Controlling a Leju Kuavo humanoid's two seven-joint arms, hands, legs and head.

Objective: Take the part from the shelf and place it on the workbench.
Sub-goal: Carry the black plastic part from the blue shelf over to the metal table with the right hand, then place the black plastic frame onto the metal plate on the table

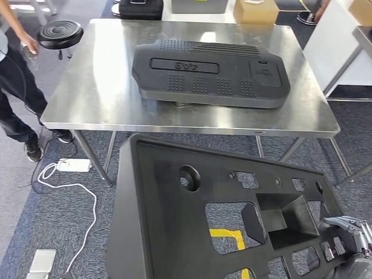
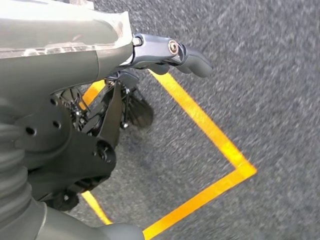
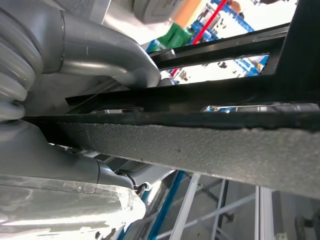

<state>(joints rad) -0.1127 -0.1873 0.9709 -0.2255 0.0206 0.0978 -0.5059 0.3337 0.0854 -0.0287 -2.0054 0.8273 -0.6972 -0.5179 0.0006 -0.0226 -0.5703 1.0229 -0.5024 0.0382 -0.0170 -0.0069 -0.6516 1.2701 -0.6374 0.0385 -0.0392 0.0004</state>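
Steel workbench (image 1: 100,87) on grey carpet (image 1: 52,215)

Upside-down "GAC" on black cover (image 1: 210,72)

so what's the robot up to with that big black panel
It is carrying a large black plastic part toward the steel workbench, with its right hand gripping the part's edge. The left hand hangs over the carpet and touches nothing. Another black part already lies on the bench. The carried one is not yet set down. A person stands at the left.
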